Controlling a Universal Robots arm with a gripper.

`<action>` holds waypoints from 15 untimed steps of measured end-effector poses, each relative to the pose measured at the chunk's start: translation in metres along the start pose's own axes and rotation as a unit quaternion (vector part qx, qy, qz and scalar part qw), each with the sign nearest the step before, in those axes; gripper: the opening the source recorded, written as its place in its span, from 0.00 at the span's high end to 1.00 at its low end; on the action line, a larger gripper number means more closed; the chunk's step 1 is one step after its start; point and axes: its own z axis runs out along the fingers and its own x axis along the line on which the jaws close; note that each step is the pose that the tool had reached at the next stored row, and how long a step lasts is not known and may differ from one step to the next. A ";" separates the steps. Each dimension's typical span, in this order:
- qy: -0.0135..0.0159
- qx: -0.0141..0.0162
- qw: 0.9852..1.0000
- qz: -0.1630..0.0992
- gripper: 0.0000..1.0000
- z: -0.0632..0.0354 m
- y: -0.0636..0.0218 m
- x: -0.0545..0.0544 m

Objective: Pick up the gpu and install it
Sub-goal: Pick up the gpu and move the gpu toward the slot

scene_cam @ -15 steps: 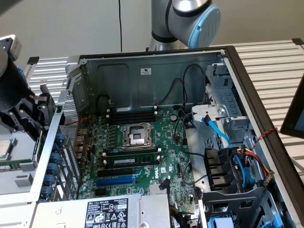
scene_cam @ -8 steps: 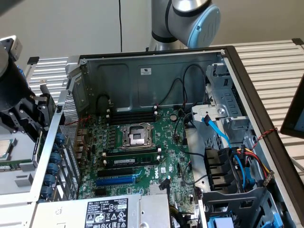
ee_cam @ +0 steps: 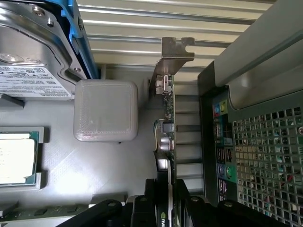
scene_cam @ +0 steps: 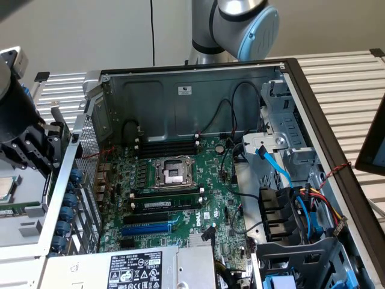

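The gpu [ee_cam: 166, 127] stands on edge outside the computer case, seen edge-on: green board, black shroud, silver end bracket [ee_cam: 173, 54] at its far end. My gripper [ee_cam: 166, 208] straddles its near end, with one black finger [ee_cam: 144, 208] against the shroud side and the other against the board side. In the exterior view the gripper [scene_cam: 42, 147] is at the left, just outside the case's perforated rear wall, and the gpu's bracket [scene_cam: 56, 114] sticks up beside it. The green motherboard [scene_cam: 180, 198] lies in the open case with a blue slot [scene_cam: 147, 229] near its front.
The case's rear I/O wall [ee_cam: 265, 156] stands close beside the card. On the grey tray lie a white block [ee_cam: 105, 109], a hard drive [ee_cam: 28, 71] and a CPU [ee_cam: 14, 158]. Cables and drive cages [scene_cam: 289, 198] crowd the exterior view's right. A power supply [scene_cam: 138, 268] sits in front.
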 end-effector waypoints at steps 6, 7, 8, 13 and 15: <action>-0.002 -0.013 1.000 0.002 0.71 0.0038 -0.0024 0.001; -0.002 -0.016 1.000 0.002 0.71 0.0046 -0.0028 0.001; -0.002 -0.019 1.000 0.003 0.71 0.0052 -0.0030 0.001; -0.002 -0.027 1.000 0.004 0.71 0.0053 -0.0058 0.001; -0.002 -0.028 1.000 0.005 0.71 0.0052 -0.0073 0.001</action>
